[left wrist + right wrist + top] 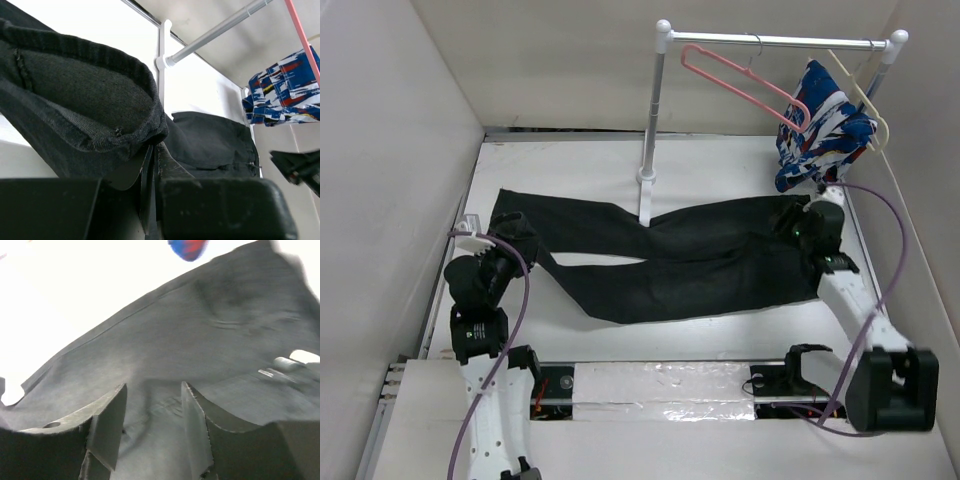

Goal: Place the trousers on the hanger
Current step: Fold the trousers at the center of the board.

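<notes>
The trousers (670,260) are laid flat on the table (720,165), with the waist toward 3 o'clock and the leg ends toward 9 o'clock in the top view. 1 leg hem is pinched in the left gripper (508,255), whose jaws are pressed together on the cloth. The right gripper (800,228) is set over the waist with its fingers (107,425) spread and nothing between them, not yet clamped. The hanger (740,85) is hung on the rail (770,42) at 1 o'clock, well apart from the trousers. If the waist is lifted on a shallow bite, it may be dropped. Only 1 leg is held, so the other could be dragged unevenly. The patterned garment (820,135) beside the hanger could also be snagged.
</notes>
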